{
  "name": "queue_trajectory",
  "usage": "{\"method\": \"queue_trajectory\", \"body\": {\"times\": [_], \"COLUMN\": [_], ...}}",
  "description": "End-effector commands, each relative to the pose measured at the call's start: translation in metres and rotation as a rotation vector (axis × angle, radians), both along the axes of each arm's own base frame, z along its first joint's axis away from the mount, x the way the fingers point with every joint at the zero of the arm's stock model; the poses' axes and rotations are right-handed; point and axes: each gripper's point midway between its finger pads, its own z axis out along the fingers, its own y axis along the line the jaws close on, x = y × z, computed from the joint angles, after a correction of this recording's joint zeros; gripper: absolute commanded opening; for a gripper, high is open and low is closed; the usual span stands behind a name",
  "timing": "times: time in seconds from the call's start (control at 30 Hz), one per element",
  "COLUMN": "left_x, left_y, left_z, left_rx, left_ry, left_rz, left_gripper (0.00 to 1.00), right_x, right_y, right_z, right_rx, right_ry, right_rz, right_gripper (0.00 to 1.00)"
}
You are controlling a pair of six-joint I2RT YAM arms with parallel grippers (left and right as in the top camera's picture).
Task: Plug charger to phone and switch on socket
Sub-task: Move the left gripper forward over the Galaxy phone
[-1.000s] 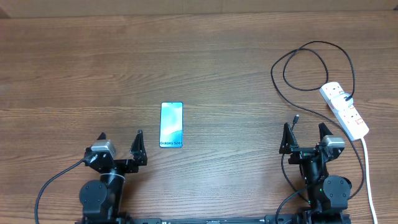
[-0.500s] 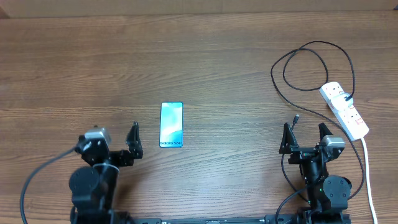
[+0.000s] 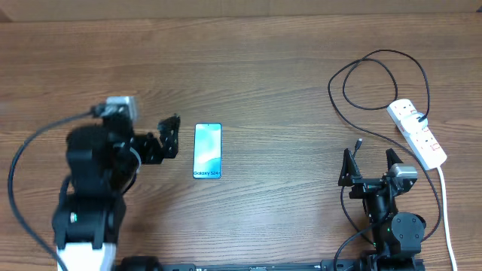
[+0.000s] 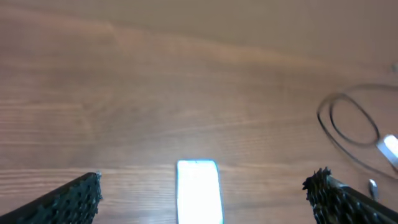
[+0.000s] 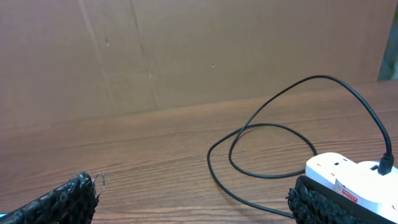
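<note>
The wooden table (image 3: 271,90) fills the overhead view. My left gripper (image 3: 172,137) reaches over it toward the right, its jaws spread wide and holding nothing, just beside the phone's left edge; my wrist camera sees the phone between the two fingers. My right gripper (image 3: 369,162) sits near my base, also spread apart and empty. The charger (image 3: 329,89) lies on the right part of the table in wide black loops, one end plugged into the socket (image 3: 416,132). That is a white power strip with small red switches lying at a slant near the right edge, its thick white cord (image 3: 444,196) running back toward me; its small red label is too tiny to read. The phone (image 3: 208,150) lies flat near the middle of the table, light blue screen up, reading "Galaxy S24+". The charger's plug tip (image 3: 358,141) rests just beyond my right gripper, well apart from the phone.
</note>
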Motion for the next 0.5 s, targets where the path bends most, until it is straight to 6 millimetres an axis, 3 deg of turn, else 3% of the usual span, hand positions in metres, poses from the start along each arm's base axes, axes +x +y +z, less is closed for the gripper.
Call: {"method": "queue_trajectory", "body": {"times": [0.0,0.2,0.33,0.47], "left_x": [0.011,0.021,0.014,0.012], "left_y": [-0.022,-0.04,-0.04,-0.054], "left_z": [0.011,-0.008,-0.039,-0.072], "left_rx": [-0.019,0.082,0.181,0.228], "left_ry": [0.05,0.198,0.359,0.47], "left_rz": [-0.067,-0.068,-0.002,-0.046], "left_gripper": [1.0,1.0,1.0,1.0], "right_x": [0.0,0.0,0.0,0.0], "right_y": [0.001,0.001,0.001,0.001], "right_z": [-0.002,-0.002,-0.002,-0.002], "right_rx": [-0.004,-0.004,-0.004,-0.004], "right_ry": [-0.002,-0.002,-0.002,-0.002], "right_rz": [0.002,0.002,0.002,0.002], "right_gripper": [1.0,1.0,1.0,1.0]}}
